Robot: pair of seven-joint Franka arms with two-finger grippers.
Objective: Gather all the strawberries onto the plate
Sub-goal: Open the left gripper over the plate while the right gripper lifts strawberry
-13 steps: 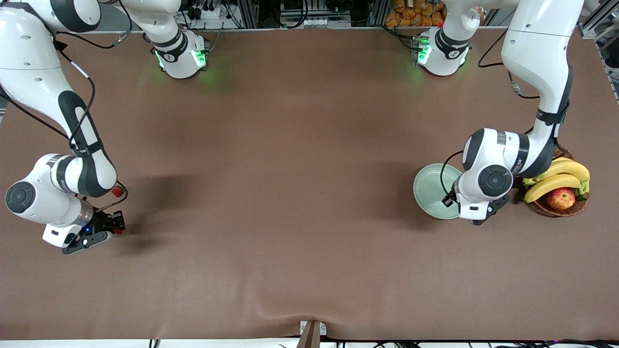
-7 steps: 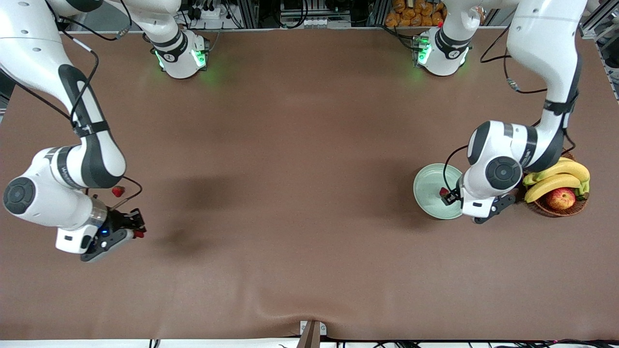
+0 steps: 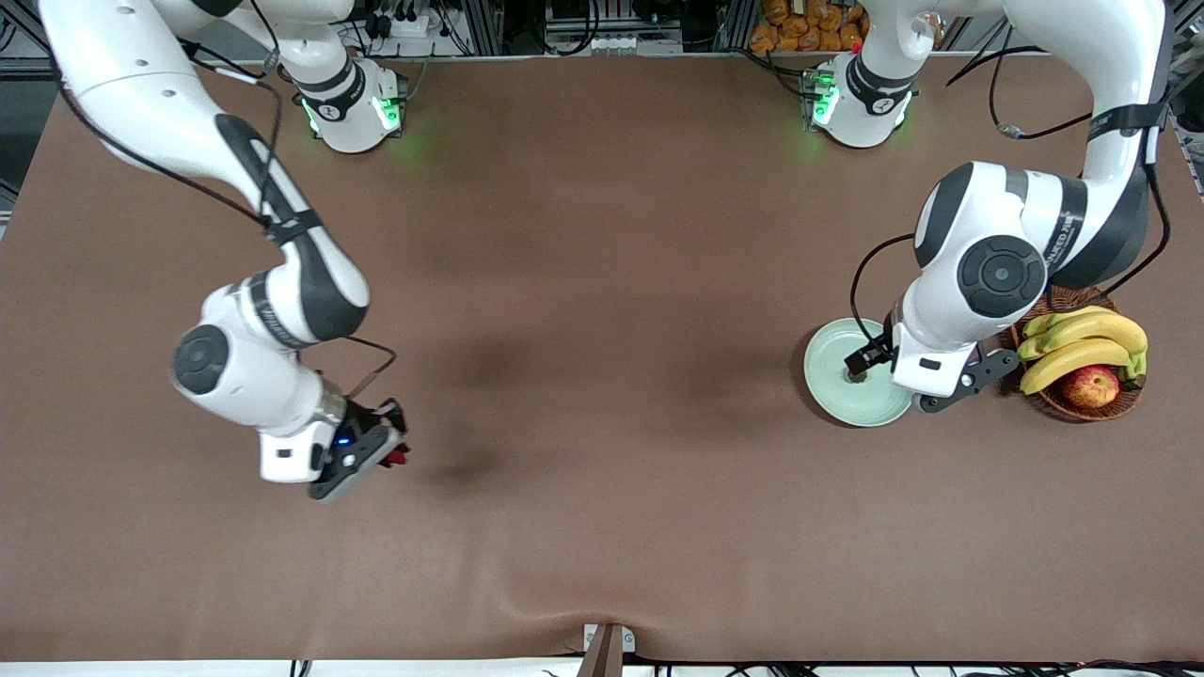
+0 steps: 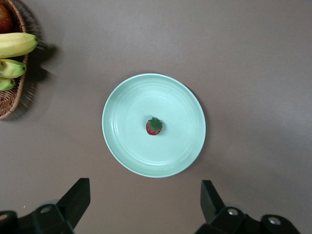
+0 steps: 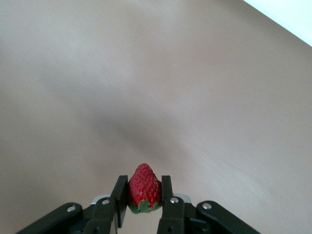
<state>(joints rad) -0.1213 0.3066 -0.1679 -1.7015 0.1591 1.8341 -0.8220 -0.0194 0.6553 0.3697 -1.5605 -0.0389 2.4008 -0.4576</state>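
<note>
Fingers of the left gripper [image 4: 141, 204] stood spread wide and empty above the plate [image 3: 832, 400] at middle right of the front view, beside the wicker basket [image 3: 1082, 406], with one strawberry [image 4: 154, 126] lying at the plate's centre. Lower left in that view, the right gripper [image 5: 144, 204] pinched a second strawberry [image 5: 144, 189] over bare brown table [image 3: 602, 282].

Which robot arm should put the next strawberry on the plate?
Probably the right arm. The right gripper already pinches a strawberry over bare table toward its own end. The left gripper, open and empty, hangs over the plate, where one berry lies.
</note>
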